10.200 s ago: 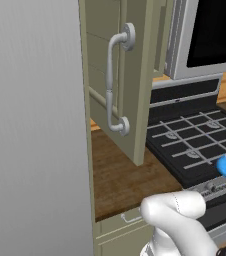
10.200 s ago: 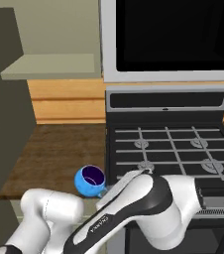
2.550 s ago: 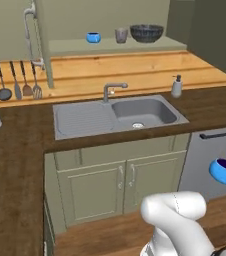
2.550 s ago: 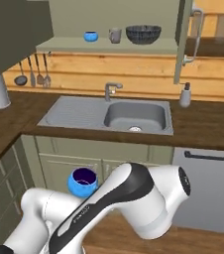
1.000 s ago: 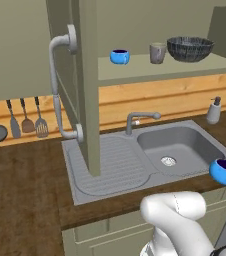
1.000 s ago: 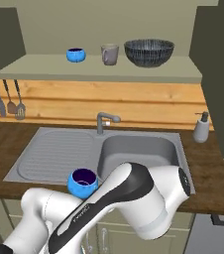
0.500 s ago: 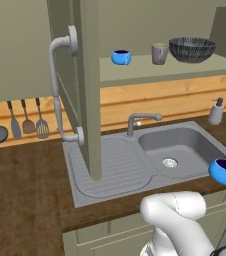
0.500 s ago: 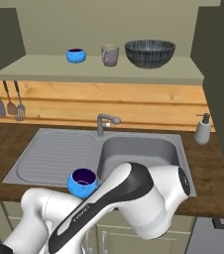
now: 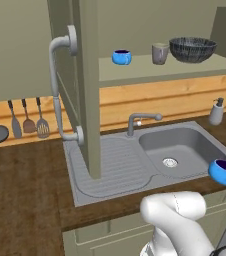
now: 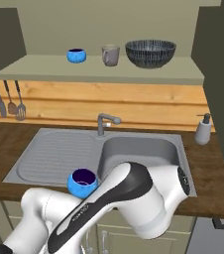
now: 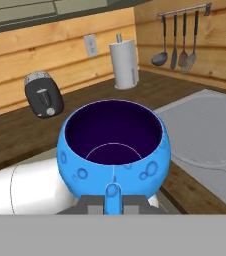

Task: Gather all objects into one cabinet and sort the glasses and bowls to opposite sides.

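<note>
Claw point(image 11: 113, 202) clamped on a blue mug point(image 11: 113, 147), carried below the cabinet shelf point(image 10: 99, 69); shelf already holds small mug point(image 10: 76, 55), tumbler point(image 10: 110, 55), wide bowl point(image 10: 150, 53); placement remains

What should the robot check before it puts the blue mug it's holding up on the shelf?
1. Carried blue mug sits in the gripper, upright: ok.
2. Mug is empty: ok.
3. Cabinet door open, shelf reachable: ok.
4. Free shelf space left of the small blue mug on the shelf: ok.
5. Grey glass stands between that mug and the wide dark bowl, so sorting to opposite sides: ok.
6. Firmness of the grip: cannot tell.
</note>
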Motion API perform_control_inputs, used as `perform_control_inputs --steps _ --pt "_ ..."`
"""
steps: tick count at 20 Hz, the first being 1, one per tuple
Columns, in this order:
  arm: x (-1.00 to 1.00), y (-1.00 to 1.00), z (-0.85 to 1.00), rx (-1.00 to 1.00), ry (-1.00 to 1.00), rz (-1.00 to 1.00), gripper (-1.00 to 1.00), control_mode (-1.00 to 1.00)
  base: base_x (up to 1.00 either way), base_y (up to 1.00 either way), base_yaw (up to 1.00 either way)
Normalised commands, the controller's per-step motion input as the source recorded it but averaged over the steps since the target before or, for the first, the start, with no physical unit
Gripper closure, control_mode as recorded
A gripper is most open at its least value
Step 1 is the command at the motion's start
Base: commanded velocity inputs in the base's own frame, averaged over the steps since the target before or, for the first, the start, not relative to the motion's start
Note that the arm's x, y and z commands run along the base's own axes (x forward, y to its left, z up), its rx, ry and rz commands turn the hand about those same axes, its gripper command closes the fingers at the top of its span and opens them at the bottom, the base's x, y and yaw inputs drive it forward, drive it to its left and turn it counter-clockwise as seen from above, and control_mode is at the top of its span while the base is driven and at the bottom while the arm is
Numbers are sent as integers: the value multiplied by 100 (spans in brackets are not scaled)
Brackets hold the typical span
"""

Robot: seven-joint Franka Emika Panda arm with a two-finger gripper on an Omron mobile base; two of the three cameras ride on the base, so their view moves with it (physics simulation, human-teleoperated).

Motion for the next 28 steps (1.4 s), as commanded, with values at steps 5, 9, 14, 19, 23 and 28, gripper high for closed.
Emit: perform_control_inputs --steps 5,9,14,19,23,28 --pt "-10 35 6 0 15 -19 100 -100 0 0 0" --pt "1 47 24 0 18 -17 100 -100 0 0 0" --pt "7 2 36 -1 11 -8 100 -100 0 0 0" --pt "0 2 55 -6 6 -10 100 -100 0 0 0" --pt "8 22 76 -12 2 -12 100 -100 0 0 0" --pt "32 80 53 -12 -5 -11 100 -100 0 0 0"
